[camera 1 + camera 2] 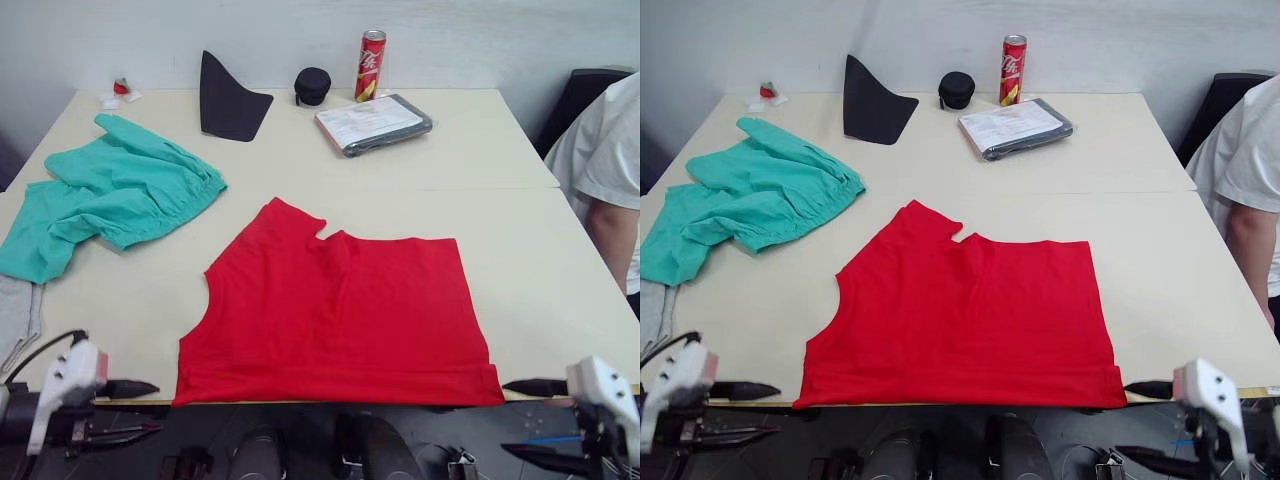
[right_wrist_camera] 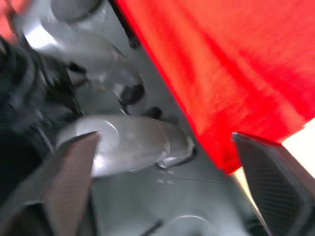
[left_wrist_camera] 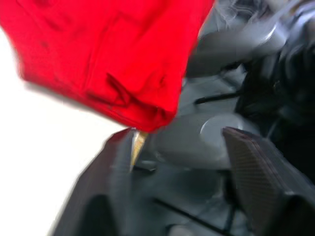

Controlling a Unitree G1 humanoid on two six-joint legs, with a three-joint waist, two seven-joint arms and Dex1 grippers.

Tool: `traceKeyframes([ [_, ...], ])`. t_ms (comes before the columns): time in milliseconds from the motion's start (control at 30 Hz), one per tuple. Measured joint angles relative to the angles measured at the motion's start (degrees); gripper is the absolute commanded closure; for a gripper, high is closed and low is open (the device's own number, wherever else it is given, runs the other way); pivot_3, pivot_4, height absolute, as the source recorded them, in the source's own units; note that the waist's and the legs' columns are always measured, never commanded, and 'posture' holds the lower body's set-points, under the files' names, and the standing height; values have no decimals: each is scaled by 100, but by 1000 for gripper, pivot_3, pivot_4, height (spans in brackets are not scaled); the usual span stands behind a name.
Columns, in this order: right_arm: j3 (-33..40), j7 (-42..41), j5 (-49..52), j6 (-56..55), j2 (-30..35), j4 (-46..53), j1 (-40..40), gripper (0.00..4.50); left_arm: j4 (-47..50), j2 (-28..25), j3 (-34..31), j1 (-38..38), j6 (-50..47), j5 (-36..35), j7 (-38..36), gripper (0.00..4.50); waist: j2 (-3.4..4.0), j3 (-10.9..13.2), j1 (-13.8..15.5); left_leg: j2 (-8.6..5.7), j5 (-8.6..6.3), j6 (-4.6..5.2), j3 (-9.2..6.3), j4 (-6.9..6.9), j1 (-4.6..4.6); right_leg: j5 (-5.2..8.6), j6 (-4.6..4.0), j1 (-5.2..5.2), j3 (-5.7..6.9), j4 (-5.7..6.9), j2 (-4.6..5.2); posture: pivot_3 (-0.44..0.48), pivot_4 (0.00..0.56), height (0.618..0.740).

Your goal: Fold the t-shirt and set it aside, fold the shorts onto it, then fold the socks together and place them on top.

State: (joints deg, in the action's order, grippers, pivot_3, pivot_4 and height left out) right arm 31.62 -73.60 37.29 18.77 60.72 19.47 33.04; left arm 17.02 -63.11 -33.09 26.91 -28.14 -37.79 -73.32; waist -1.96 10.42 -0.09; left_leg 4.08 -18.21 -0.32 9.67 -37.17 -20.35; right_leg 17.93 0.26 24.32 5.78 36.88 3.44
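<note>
**Robot poised at the near side of a half-folded shirt**

The t-shirt point(image 1: 335, 315) lies flat on the table point(image 1: 520, 150), one sleeve still sticking out at the far left, a folded side running along the near edge. The left gripper point(image 1: 128, 410) waits just off the shirt's near left corner and the right gripper point(image 1: 535, 420) just off the right — both with fingers parted and nothing between them. The shorts point(image 1: 110, 195) sit crumpled on the left of the table, well apart from the shirt, and the socks point(image 1: 15, 315) lie at the left edge beside them. The cloth looks light, limp and prone to sagging; pinching the two near corners together would probably keep the fold square. A person's sleeve point(image 1: 610, 150) shows at the right.
</note>
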Motion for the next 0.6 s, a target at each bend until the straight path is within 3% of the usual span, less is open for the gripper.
traceKeyframes([
  [33, 11, 43, 60, 123, 54, -100, -351, 0, -30, -73, 14, -358, -190, -146, 31, 90, 0, 6, 1, -1, 3, 1, -1, -2, -4, -6, -5, 4, -1, -2, 0, 0, 150, 740],
  [133, -243, 123, 75, 427, 389, -915, -1690, 0, -803, -96, 646, -2108, -571, -234, 301, 38, 37, 34, -2, -20, 14, 12, 3, 1, -6, -21, 3, 8, -14, -5, 3, 0, 150, 740],
  [233, -844, 142, -217, 417, 466, -1711, -2970, 0, -1757, 237, 1491, -3842, -557, 142, 626, 38, 47, 39, 8, -26, 45, 22, -3, 15, -17, -34, 18, 18, -10, 6, 0, 0, 150, 740],
  [267, -1268, 184, -460, 348, 325, -2254, -3800, 0, -2370, 563, 1930, -4718, -422, 497, 792, 38, 43, 39, 7, -25, 53, -10, -1, -7, -11, -30, 18, 17, -7, 31, -1, 0, 150, 740],
  [400, -2372, 296, -1248, 77, -415, -3809, -6076, 0, -3960, 1365, 3076, -6630, 23, 1517, 1001, 38, 25, 50, -46, -26, 69, -25, 25, -34, -55, -29, 22, 69, -12, 58, -5, 0, 150, 740],
  [467, -2876, 261, -1687, -109, -753, -4579, -6877, 0, -4777, 1761, 3476, -7332, 351, 1951, 1024, 38, 23, 51, -82, -25, 70, -24, 32, -69, -109, -28, 23, 122, -16, 87, -3, 0, 150, 740],
  [600, -3593, 363, -2621, -720, -1469, -6492, -8213, 0, -6948, 2532, 3883, -8519, 1089, 2810, 1505, 38, 18, 55, -164, -26, 69, -23, 40, -88, -117, -26, 22, 128, -13, 99, -2, 0, 150, 740],
])
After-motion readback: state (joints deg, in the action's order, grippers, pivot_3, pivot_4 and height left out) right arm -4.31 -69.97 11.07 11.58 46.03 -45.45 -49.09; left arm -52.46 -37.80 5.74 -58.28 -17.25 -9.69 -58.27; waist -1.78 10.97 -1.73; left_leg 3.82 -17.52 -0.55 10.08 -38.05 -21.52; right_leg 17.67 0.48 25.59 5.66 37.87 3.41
